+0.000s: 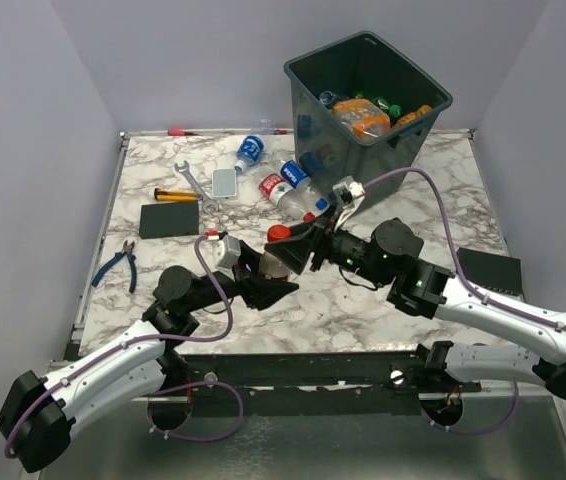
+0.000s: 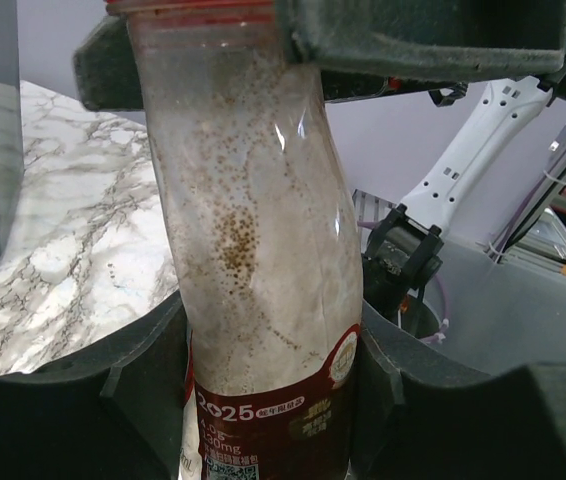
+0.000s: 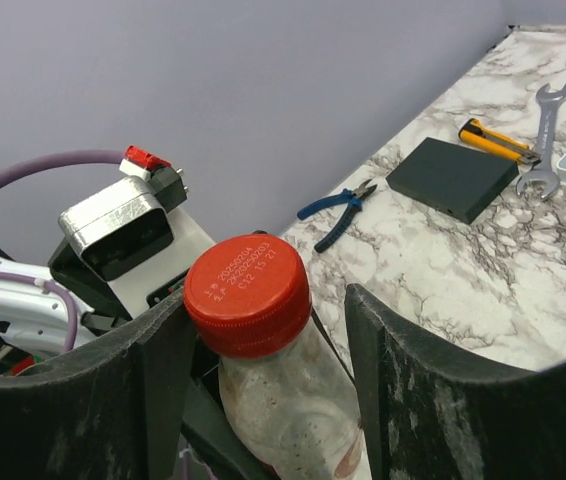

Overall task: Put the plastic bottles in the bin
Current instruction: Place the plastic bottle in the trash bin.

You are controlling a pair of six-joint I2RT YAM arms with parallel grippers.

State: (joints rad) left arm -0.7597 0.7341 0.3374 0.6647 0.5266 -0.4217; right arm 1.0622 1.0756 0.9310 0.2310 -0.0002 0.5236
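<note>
A clear bottle [image 1: 281, 257] with a red cap [image 3: 248, 295] and a dark red label [image 2: 263, 420] hangs above the table's middle between both arms. My left gripper [image 1: 268, 280] is shut on its labelled lower body [image 2: 253, 250], both fingers pressed against its sides. My right gripper [image 3: 263, 340] stands open around the cap: its left finger lies against the cap and its right finger [image 3: 413, 380] stands apart from it. The bin [image 1: 403, 135] stands at the back right and holds several bottles [image 1: 363, 118]. Three more bottles [image 1: 288, 190] lie on the table to the left of it.
A wrench [image 1: 195, 185], a yellow-handled tool [image 1: 175, 196], a small grey slab [image 1: 224, 181] and a black slab [image 1: 168, 220] lie at the left. Blue-handled pliers [image 1: 118, 265] sit near the left edge. Another black slab [image 1: 491, 270] lies at the right edge.
</note>
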